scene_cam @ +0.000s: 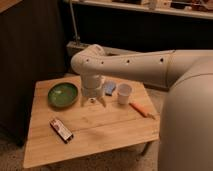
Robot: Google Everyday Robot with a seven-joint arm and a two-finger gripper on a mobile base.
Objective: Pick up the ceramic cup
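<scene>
The ceramic cup point(124, 93) is small, plain and white, and stands upright on the wooden table point(105, 132) right of centre. My gripper point(93, 103) points straight down over the table just left of the cup, a short gap apart from it. Its two fingers are spread open with nothing between them, their tips well above the tabletop. The white arm reaches in from the right, passing above and behind the cup.
A wide green bowl point(63, 94) sits left of the gripper. A blue object point(109, 87) lies behind, between gripper and cup. An orange stick-like item point(139, 108) lies right of the cup, and a dark red-edged packet point(61, 129) at front left.
</scene>
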